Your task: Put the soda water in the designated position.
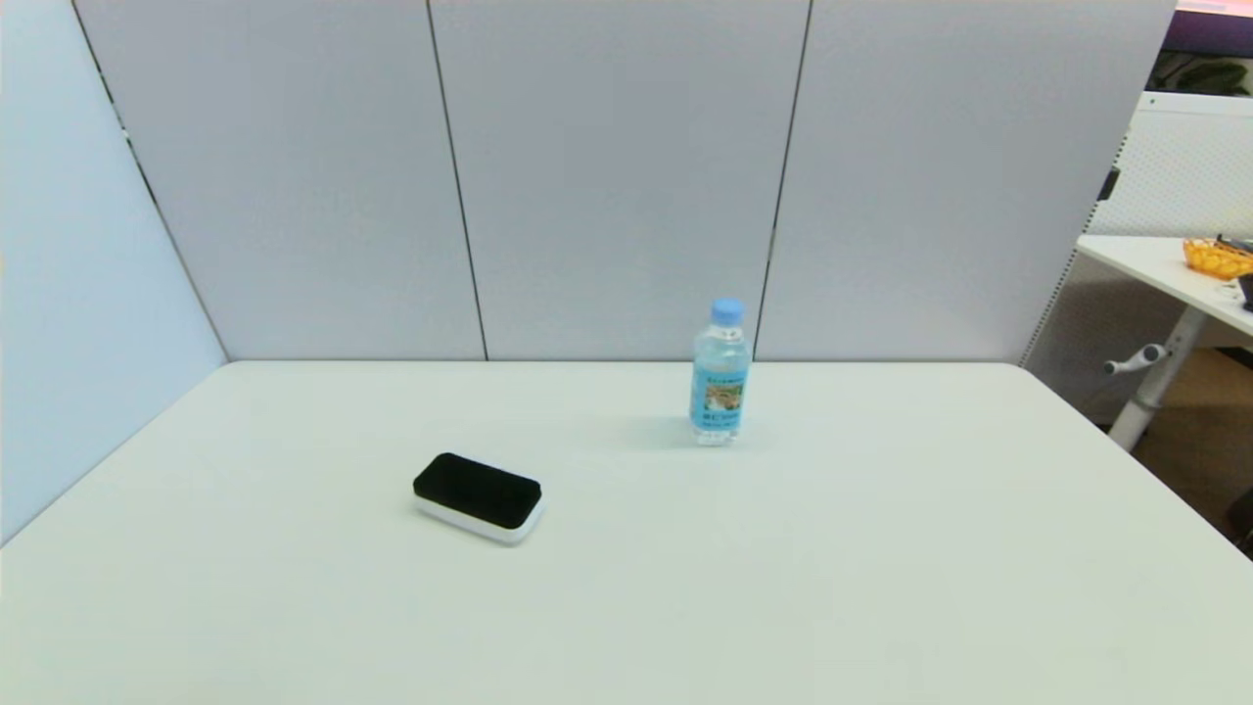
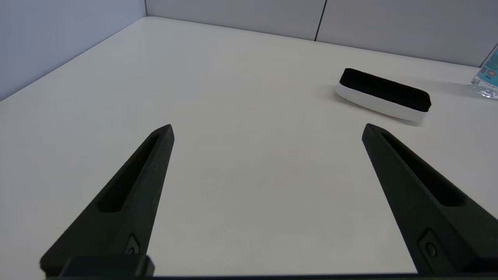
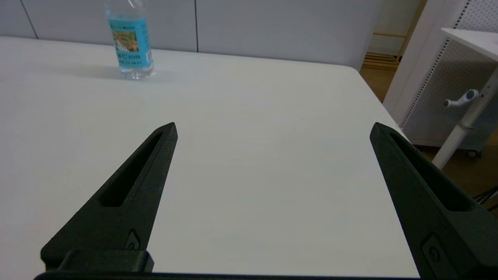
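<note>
Grey panels back my white table (image 1: 881,587). My bottle (image 1: 720,377) stands upright at 1 o'clock near the far edge, well apart from the black-topped block (image 1: 479,495) at 10 o'clock. My left gripper (image 2: 267,130) and right gripper (image 3: 273,128) gape wide, both empty.

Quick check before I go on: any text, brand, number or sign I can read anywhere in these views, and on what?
None can be quoted.
Soda water label: rows of print above and below a small picture, too small and blurred to read in any view.
Black-topped white block: no marking shows.
White table, grey wall panels: no text.
Left gripper and right gripper, both open over the table: no text.
</note>
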